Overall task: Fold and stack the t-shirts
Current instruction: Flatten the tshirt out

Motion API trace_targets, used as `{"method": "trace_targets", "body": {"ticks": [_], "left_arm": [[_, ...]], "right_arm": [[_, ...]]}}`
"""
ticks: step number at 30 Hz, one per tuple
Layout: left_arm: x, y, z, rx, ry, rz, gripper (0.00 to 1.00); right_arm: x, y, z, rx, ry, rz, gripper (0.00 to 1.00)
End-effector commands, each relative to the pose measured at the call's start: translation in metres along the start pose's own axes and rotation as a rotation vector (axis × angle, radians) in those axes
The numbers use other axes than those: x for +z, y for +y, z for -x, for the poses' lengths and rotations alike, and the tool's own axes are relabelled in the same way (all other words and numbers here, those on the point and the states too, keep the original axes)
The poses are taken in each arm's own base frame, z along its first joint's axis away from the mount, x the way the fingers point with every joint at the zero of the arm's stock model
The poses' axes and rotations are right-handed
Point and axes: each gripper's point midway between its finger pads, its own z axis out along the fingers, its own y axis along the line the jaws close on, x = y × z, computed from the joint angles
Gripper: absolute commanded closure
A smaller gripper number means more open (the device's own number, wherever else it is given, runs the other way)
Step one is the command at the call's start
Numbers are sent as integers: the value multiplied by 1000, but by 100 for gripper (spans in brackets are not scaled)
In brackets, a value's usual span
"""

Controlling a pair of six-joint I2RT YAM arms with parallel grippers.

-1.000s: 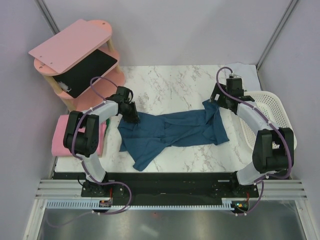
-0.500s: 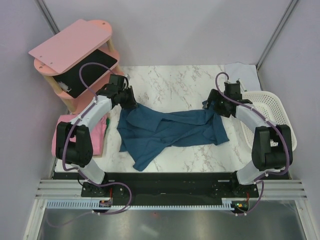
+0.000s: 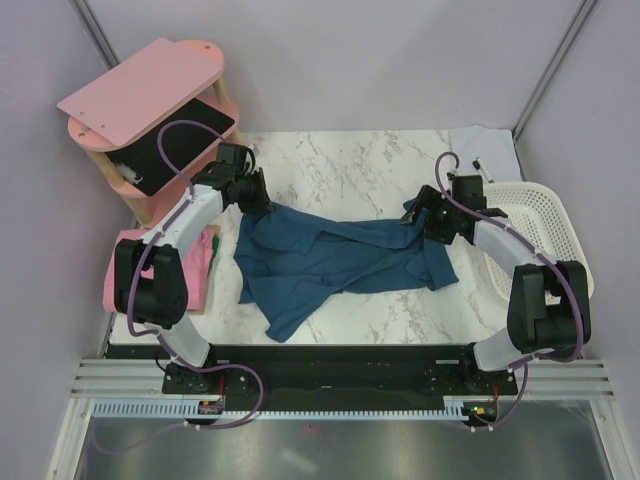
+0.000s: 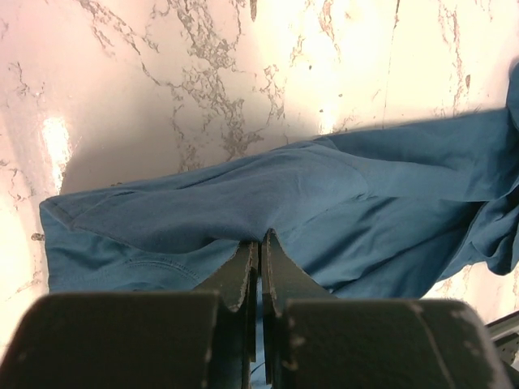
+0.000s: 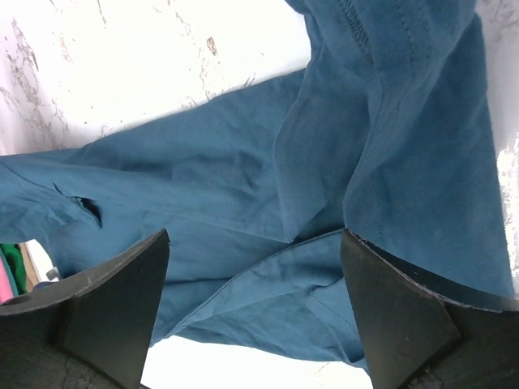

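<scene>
Marble table [image 3: 340, 165], grey booth walls. We log the teal-blue t-shirt [image 3: 340, 255] lying rumpled across the table's middle, one tail trailing toward 7 o'clock, close to the near edge. The pink t-shirt [image 3: 125, 268] sits at 9 o'clock by the table's left edge, apparently folded, apart from the teal one. Pink shelf [image 3: 150, 95] at 10 o'clock, white basket [image 3: 548, 215] at 3 o'clock.

The left pincer [image 3: 256, 202] is at the shirt's 10 o'clock corner, jaws closed tight on a small pucker of teal cloth. The right pincer [image 3: 413, 214] is over the shirt's 2 o'clock end, jaws spread wide and gripping nothing. Its wrist view shows several overlapping folds and a stitched hem beneath it.

Risks as we judge them:
- The left bite looks thin. A firm pull could slide the cloth out of the jaws and drop the corner.
- We cannot tell how many layers that pucker holds. If it holds two, spreading drags a bunch instead of one edge.
- The right pincer hangs above stacked folds. If it closes on the wrong layer, or on several, the shirt twists instead of flattening.
- Lifting both ends unevenly could sweep the 7 o'clock tail off the near edge.
- The right arm works close to the basket, so a wide outward swing may knock it.
</scene>
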Motion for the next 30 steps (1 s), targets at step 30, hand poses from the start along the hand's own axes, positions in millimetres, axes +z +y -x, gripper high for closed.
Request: {"method": "trace_targets", "body": {"ticks": [30], "left_arm": [[-14, 5, 4, 52, -12, -29, 98]], "right_arm": [[67, -56, 66, -237, -120, -481, 17]]}}
